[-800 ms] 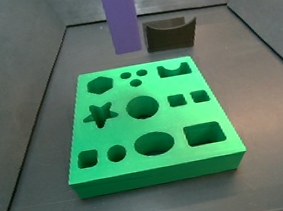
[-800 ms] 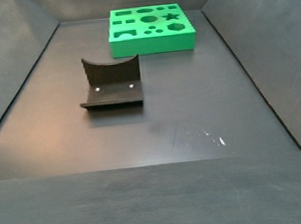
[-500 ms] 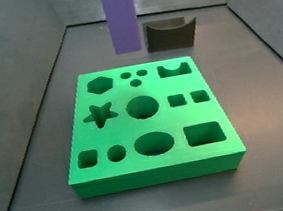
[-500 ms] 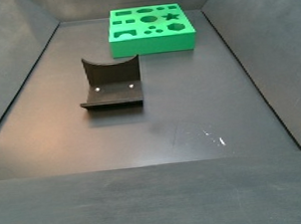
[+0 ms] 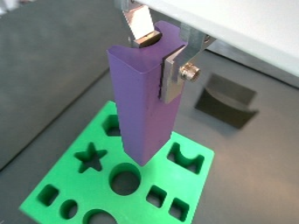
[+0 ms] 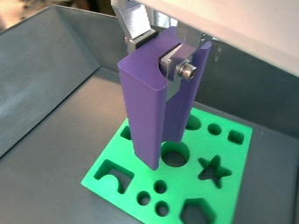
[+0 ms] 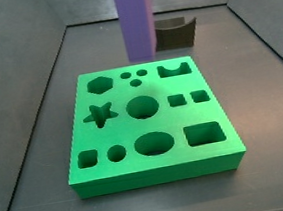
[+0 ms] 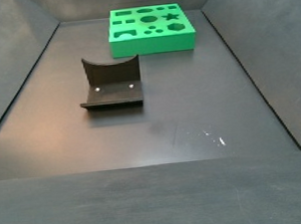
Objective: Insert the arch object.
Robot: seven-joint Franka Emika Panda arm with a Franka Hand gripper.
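Observation:
The arch object (image 7: 135, 17) is a tall purple bar with a rounded groove down one side. It also shows in both wrist views (image 5: 142, 101) (image 6: 152, 105). My gripper (image 5: 158, 54) (image 6: 158, 54) is shut on its upper end, one silver finger (image 5: 176, 70) on a flat side and the other in the groove. The bar hangs upright above the far part of the green board (image 7: 155, 168) with shaped holes. The board's arch-shaped hole (image 7: 171, 69) (image 5: 187, 156) lies open beside the bar's lower end. The gripper itself is out of both side views.
The dark fixture (image 7: 174, 34) (image 8: 111, 85) stands on the dark floor beyond the board, apart from it. It shows in a wrist view (image 5: 228, 101). Grey walls enclose the floor. The green board sits near one end (image 8: 154, 46).
The purple bar has shifted to the right in the side view, towards the fixture's side, still held upright above the board's far edge. Board and fixture have not moved.

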